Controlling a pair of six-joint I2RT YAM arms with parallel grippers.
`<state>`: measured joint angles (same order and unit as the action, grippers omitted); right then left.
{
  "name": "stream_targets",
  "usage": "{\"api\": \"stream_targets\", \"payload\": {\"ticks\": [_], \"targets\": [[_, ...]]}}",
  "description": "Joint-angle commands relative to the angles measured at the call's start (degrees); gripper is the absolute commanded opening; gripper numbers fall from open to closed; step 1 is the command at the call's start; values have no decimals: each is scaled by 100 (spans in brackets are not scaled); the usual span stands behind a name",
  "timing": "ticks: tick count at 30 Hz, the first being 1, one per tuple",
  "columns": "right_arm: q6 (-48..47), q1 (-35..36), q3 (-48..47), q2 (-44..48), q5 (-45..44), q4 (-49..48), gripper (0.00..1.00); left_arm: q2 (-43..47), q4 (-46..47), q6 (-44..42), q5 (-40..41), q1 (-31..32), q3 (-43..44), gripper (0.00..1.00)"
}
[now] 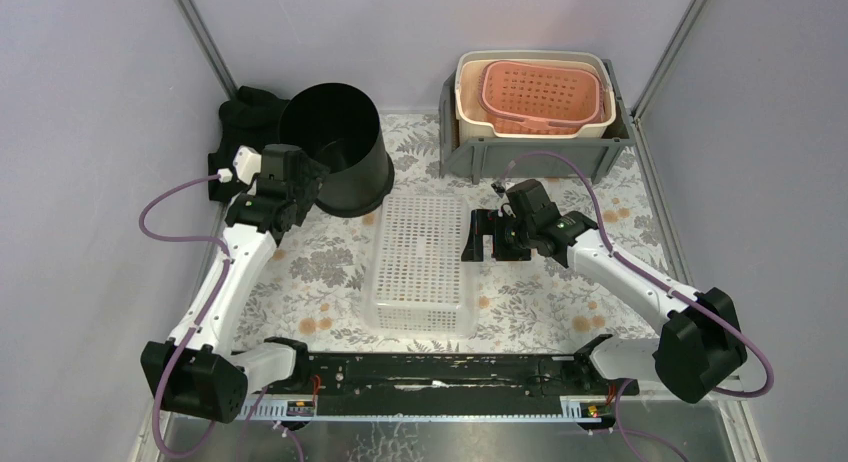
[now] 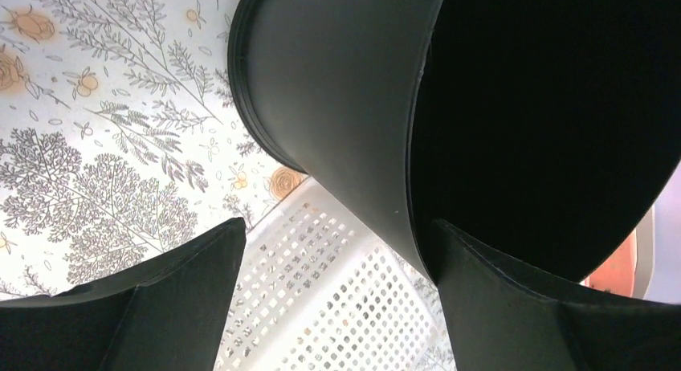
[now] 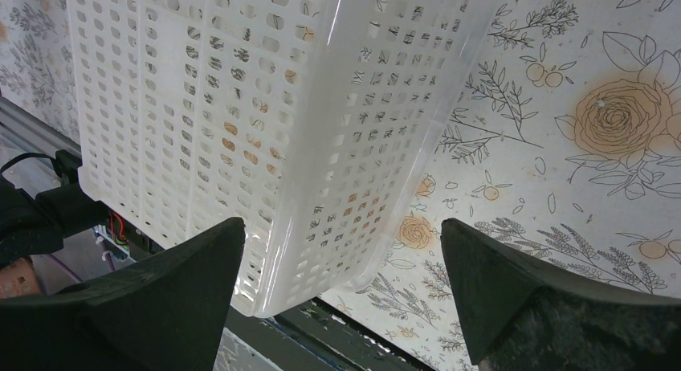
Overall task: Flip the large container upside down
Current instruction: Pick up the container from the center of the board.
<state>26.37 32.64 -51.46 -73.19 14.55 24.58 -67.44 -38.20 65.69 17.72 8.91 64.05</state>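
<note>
The large container [image 1: 335, 147] is a black round bucket standing at the back left, its mouth facing up toward the camera. My left gripper [image 1: 300, 187] is at its near rim, open. In the left wrist view the bucket's wall [image 2: 337, 90] runs between the jaws of the left gripper [image 2: 338, 223], one finger [image 2: 514, 307] inside the mouth and the other finger [image 2: 177, 291] outside. My right gripper [image 1: 487, 237] hovers open over the right edge of a white perforated basket [image 1: 422, 262], holding nothing; in its wrist view the right gripper [image 3: 341, 222] spans the basket's side [image 3: 241, 106].
The white basket [image 2: 321, 291] lies bottom up in the middle, just in front of the bucket. A grey crate [image 1: 470, 157] at the back right holds a beige tub [image 1: 470, 102] and a pink basket [image 1: 545, 97]. Dark cloth [image 1: 245, 107] lies to the left of the bucket. Walls close in on both sides.
</note>
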Motion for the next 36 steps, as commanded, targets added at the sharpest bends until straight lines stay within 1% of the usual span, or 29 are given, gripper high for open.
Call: {"api": "stream_targets", "payload": {"ticks": [1,6,10,18,26,31,32,34,36], "targets": [[-53,41,-186,-47,89,-115,100,48,-808,-190,-286,-4,-534,89],[-27,40,-409,-252,110,-187,100,300,-797,-223,-384,13,-722,88],[-29,41,-876,-587,127,-255,99,528,-811,-235,-443,12,-838,87],[143,32,-2114,-1799,285,-666,99,709,-865,-349,-527,15,-969,87],[424,13,-3361,-3100,388,-1168,100,708,-868,-527,-513,15,-937,86],[472,14,-3937,-3442,440,-1189,100,597,-863,-649,-417,14,-745,86],[467,14,-3999,-3460,443,-1154,100,562,-853,-684,-377,15,-688,84],[441,14,-4022,-3470,457,-1096,100,453,-810,-771,-344,15,-557,77],[438,14,-3945,-3414,482,-1077,100,325,-791,-828,-307,19,-403,73]]}}
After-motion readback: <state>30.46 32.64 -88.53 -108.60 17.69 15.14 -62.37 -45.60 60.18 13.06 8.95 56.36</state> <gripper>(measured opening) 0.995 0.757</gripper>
